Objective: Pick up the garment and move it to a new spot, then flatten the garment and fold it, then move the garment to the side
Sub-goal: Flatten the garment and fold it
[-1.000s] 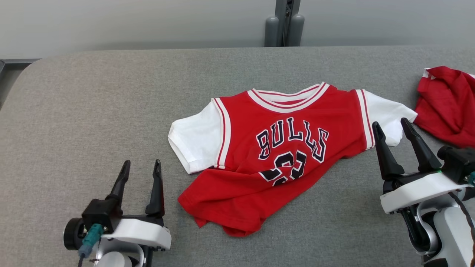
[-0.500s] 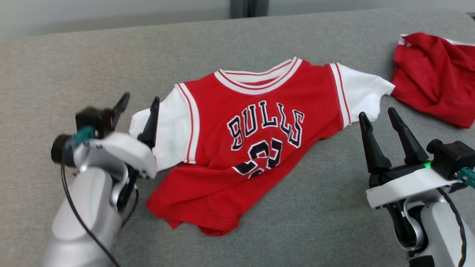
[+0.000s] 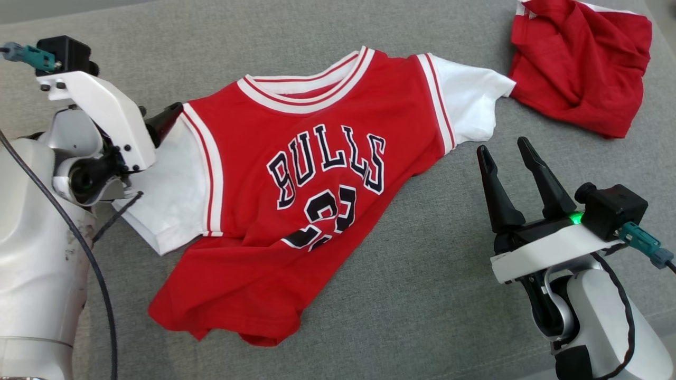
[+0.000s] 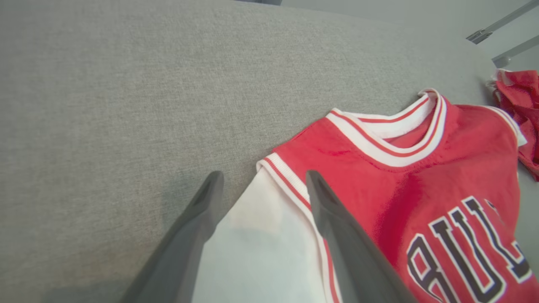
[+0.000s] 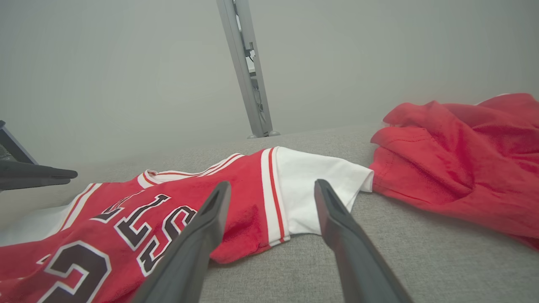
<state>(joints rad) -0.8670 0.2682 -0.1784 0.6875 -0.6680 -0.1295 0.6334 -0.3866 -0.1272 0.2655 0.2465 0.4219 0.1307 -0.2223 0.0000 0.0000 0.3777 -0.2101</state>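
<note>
The garment (image 3: 296, 174) is a red "BULLS" jersey with white sleeves, lying face up and rumpled at its hem on the grey table (image 3: 422, 295). My left gripper (image 4: 263, 185) is open, its fingers either side of the upper edge of the garment's white left sleeve (image 4: 252, 244), beside the red shoulder seam. In the head view one dark finger (image 3: 165, 119) pokes out from behind the white wrist at that sleeve. My right gripper (image 3: 504, 150) stands open and empty just short of the other white sleeve (image 3: 470, 105), which also lies ahead of its fingers (image 5: 337, 219).
A second red cloth (image 3: 581, 68) lies bunched at the far right, its edge touching the garment's right sleeve tip; it also appears as the red cloth (image 5: 463, 168). A grey metal post (image 5: 246, 71) rises behind the table. Bare grey surface lies in front of the garment.
The head camera has tilted down and closer. My left arm has reached forward from the near left to the garment's left sleeve. The right gripper has come down a little and the garment has stayed put.
</note>
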